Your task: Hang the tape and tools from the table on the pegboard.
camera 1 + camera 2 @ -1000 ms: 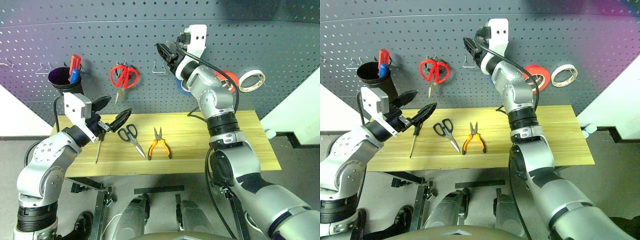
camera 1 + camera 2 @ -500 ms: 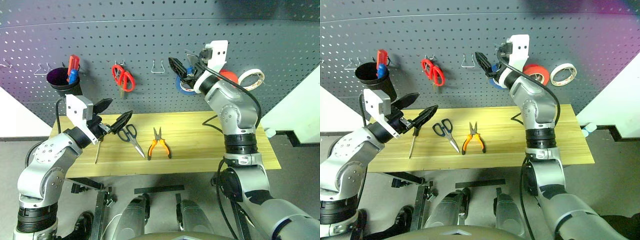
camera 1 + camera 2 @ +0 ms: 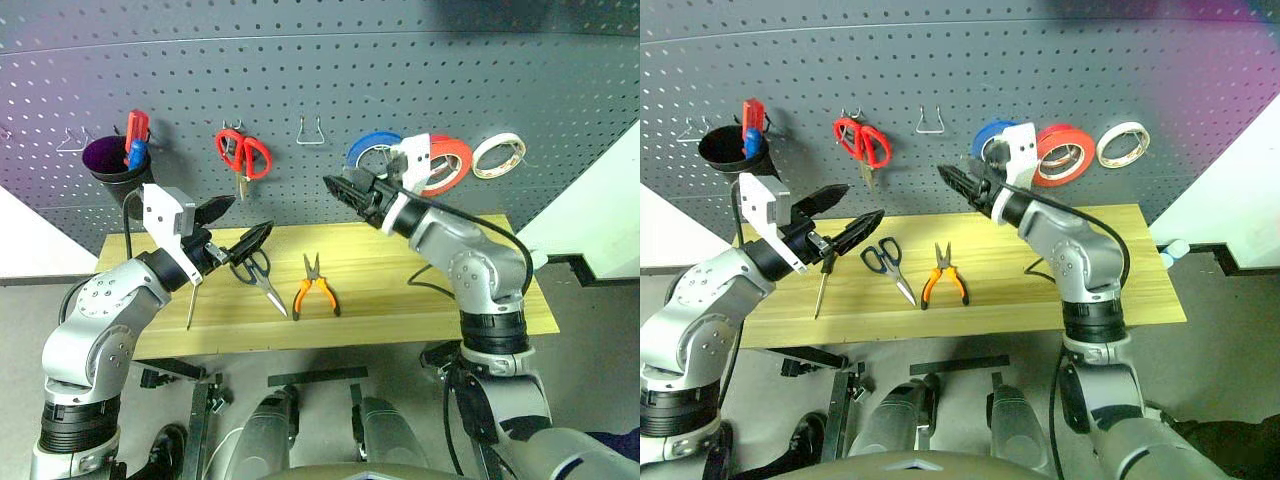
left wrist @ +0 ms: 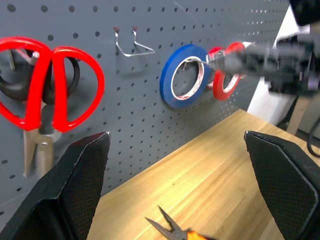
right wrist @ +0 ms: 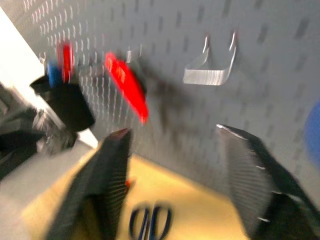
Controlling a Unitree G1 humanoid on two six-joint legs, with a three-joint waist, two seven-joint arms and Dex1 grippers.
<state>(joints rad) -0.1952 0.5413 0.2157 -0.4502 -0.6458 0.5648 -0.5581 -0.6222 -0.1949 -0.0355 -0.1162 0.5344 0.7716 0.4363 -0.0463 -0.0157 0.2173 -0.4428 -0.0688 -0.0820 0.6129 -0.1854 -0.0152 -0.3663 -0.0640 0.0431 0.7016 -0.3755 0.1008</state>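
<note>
"Tape [image 3: 443, 165], where is it?"

"On the pegboard [image 3: 520, 70], hanging between the blue ring [image 3: 368, 150] and the pale ring [image 3: 500, 154], well above the table's [image 3: 470, 310] back edge."

"And the tools?"

"All three lie flat on the left half of the planks. The screwdriver [image 3: 192, 300] is nearest the left end. The dark-handled scissors [image 3: 256, 273] are beside it, blades pointing toward the front edge. The pliers [image 3: 316, 290] sit near the middle. The right half of the top is bare."

"Grippers?"

"The left gripper [image 3: 248, 218] hangs above the scissors, its jaws spread wide with nothing between them. The right gripper [image 3: 335, 188] is over the back edge near the middle, level and pointing left. Its fingers stand apart and hold nothing."

"Any free room on the board?"

"A wire hook [image 3: 310, 131] is empty, between the red-handled scissors [image 3: 243, 155] and the blue ring. Further left hangs a black cup [image 3: 108, 165]."
</note>
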